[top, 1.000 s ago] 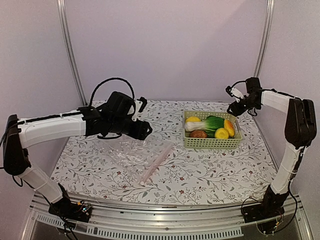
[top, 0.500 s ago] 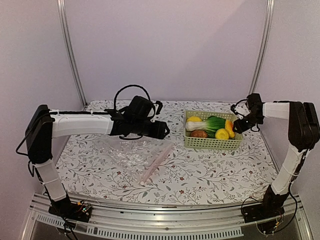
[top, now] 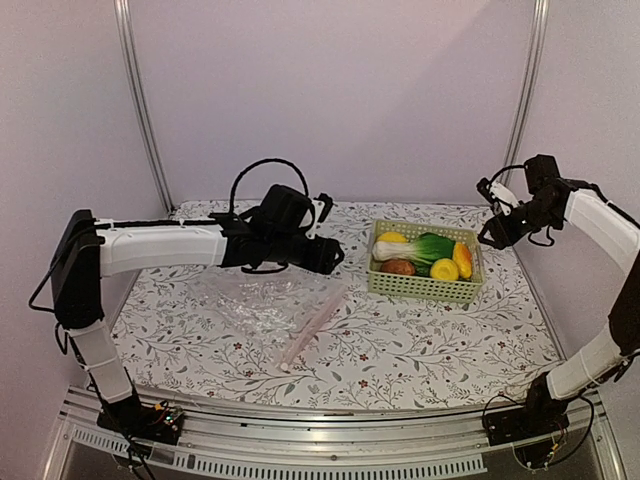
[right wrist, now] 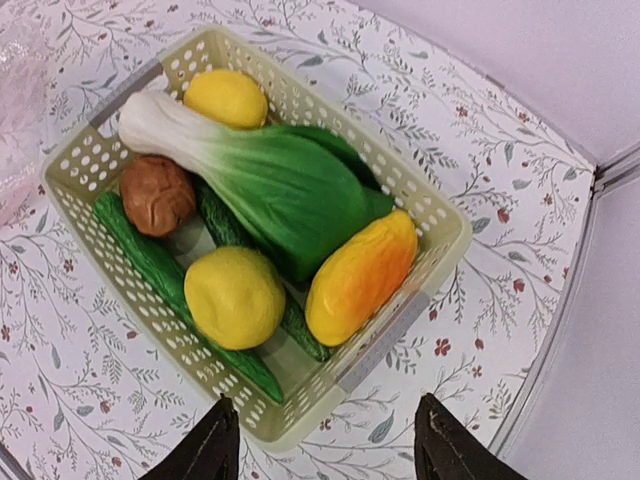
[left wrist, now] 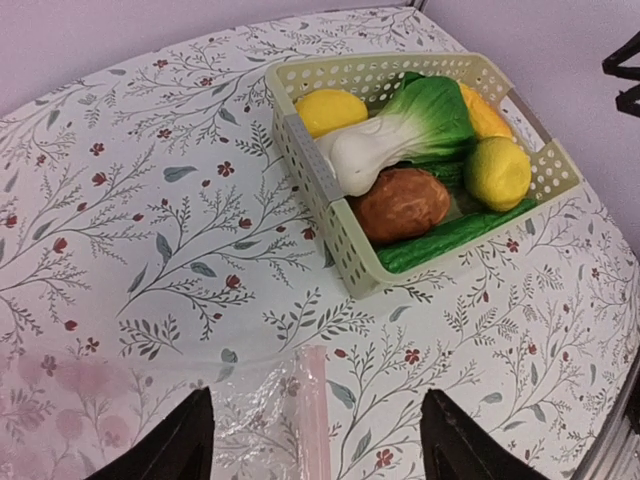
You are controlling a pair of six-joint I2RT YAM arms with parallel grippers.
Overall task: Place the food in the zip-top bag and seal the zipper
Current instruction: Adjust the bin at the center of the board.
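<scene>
The clear zip-top bag [top: 262, 303] lies flat at mid-table, its pink zipper [top: 312, 322] along the right edge. The food lies in a pale green basket [top: 420, 292]: leafy green vegetable [top: 428, 246], two yellow fruits [top: 443, 268], an orange piece [top: 461, 258], a reddish-brown one [top: 397, 267] and two cucumbers [right wrist: 150, 265]. My left gripper [top: 335, 258] is open and empty, above the zipper's far end [left wrist: 313, 410], between bag and basket. My right gripper [top: 492, 222] is open and empty, above the basket's right end [right wrist: 440, 225].
The table has a floral cloth [top: 420, 350]. Metal posts [top: 140, 110] stand at the back corners, with walls close behind and on both sides. The basket [left wrist: 330, 230] sits near the back right. The table's front edge is a metal rail [top: 330, 440].
My left gripper has moved right across the bag toward the basket. My right gripper dipped toward the basket's right end, then pulled back up and to the right.
</scene>
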